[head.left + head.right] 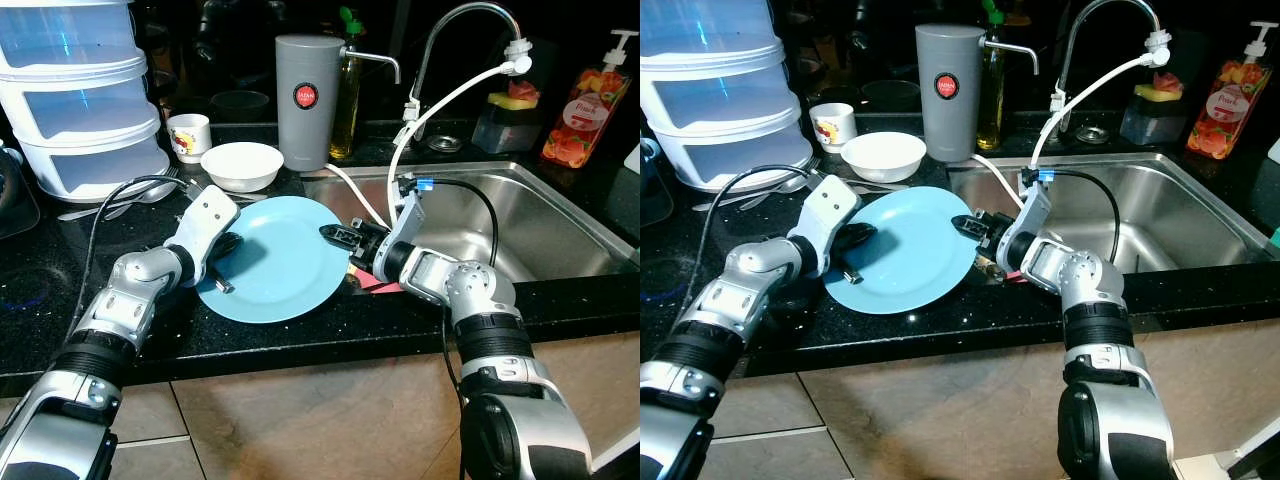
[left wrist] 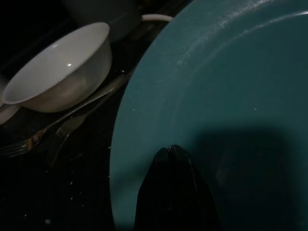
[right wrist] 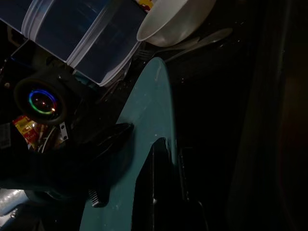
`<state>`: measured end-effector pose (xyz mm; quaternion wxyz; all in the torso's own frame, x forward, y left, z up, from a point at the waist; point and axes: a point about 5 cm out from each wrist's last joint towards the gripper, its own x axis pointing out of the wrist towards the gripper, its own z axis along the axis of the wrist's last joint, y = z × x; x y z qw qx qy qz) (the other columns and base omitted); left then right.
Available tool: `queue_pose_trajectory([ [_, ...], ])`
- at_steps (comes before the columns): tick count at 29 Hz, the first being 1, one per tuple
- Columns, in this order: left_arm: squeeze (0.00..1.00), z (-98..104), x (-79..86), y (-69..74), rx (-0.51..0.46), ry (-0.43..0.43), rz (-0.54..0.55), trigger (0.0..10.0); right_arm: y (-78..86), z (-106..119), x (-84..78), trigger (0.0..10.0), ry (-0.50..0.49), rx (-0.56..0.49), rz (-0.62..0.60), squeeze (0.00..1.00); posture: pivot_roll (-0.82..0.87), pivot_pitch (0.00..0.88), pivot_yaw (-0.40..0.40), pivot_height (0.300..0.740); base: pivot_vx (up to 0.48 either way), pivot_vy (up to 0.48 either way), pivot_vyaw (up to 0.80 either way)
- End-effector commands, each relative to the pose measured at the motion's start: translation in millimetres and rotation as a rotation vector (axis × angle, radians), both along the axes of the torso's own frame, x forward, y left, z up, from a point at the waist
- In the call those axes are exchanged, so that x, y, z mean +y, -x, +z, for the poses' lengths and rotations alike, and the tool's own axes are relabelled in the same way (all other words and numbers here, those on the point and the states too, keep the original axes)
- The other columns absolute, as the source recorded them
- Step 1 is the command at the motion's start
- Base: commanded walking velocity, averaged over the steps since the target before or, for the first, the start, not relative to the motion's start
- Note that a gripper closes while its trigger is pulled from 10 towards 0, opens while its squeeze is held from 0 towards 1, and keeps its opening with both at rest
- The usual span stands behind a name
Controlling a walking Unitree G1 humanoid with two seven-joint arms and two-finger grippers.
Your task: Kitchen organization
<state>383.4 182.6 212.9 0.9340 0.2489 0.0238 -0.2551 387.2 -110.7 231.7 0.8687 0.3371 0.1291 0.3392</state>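
A round light-blue plate [image 1: 280, 262] is held tilted over the black counter [image 1: 40, 270], just left of the sink. My left gripper [image 1: 224, 247] rests on the plate's left part; in the left wrist view its black fingers [image 2: 173, 192] are pressed together on the blue surface. From the sink side my right gripper [image 1: 338, 237] reaches the plate's right rim. In the right wrist view its fingers [image 3: 156, 185] straddle the rim of the plate [image 3: 149, 115] and are shut on it.
Behind the plate stand a white bowl [image 1: 242, 165], a small mug [image 1: 188, 136], a grey canister [image 1: 308, 100] and stacked clear containers [image 1: 85, 100]. Cutlery [image 1: 125, 203] lies left of the bowl. The steel sink [image 1: 540, 225], a white hose and a soap bottle [image 1: 585, 105] are on the right.
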Motion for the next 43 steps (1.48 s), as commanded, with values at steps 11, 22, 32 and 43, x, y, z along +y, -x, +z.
queue_pose_trajectory([
  [11, 0.00, 61.3, 36.4, -0.5, -0.327, 0.507, 0.243, 10.0, -18.5, 25.2, -52.3, 0.0, -0.082, -0.078, -0.327, 0.00, 0.10, 0.072, -0.031, 0.740, 0.000, 0.000, 0.00],
  [22, 0.00, 28.5, 6.1, 13.6, -0.206, 0.318, 0.052, 10.0, -20.0, 51.0, -112.8, 0.0, -0.021, -0.304, -0.797, 0.00, 0.10, 0.080, -0.026, 0.740, 0.000, 0.000, 0.00],
  [32, 0.00, 14.1, -12.3, 26.2, -0.138, 0.305, -0.061, 10.0, -10.7, 69.2, -132.5, 0.0, 0.050, -0.489, -0.965, 0.00, 0.10, 0.081, -0.024, 0.740, 0.000, 0.000, 0.00],
  [43, 0.00, -5.8, -7.2, 38.9, -0.077, 0.222, 0.036, 10.0, -12.3, 26.7, -109.4, 10.0, 0.543, -0.607, -0.821, 0.00, 0.10, 0.075, -0.025, 0.740, 0.000, 0.000, 0.00],
])
